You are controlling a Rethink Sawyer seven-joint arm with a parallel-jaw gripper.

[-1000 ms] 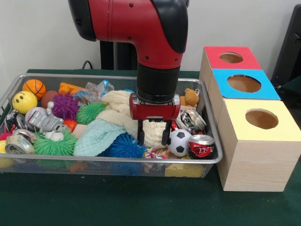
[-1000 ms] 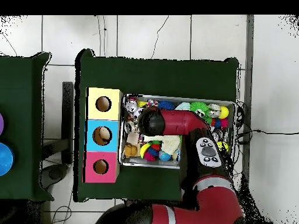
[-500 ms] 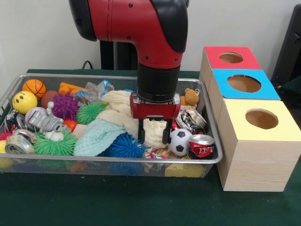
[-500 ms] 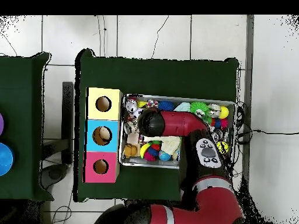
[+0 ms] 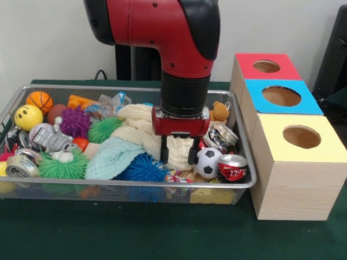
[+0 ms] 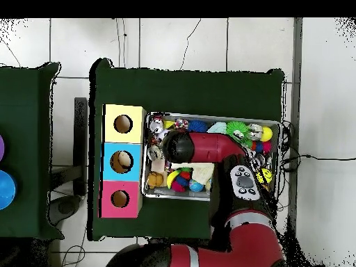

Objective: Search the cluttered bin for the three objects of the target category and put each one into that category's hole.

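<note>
A green-covered desk (image 5: 162, 233) stands on a white tiled floor (image 6: 208, 42). The wire bin (image 5: 241, 135) holds balls and a cream cloth (image 5: 176, 151), which sits between the spread fingers (image 5: 164, 154).

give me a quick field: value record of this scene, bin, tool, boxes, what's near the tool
bin: wire mesh tray on green cloth, packed with clutter
tool: tool down in the bin, fingers apart, straddling the cream cloth
held: nothing clearly gripped
near tool: soccer ball, crushed red can, blue spiky ball, teal cloth
boxes: red box, blue box, yellow box, in a row beside the bin, each with a round hole on top
far end of bin: smiley ball, mini basketball
</note>
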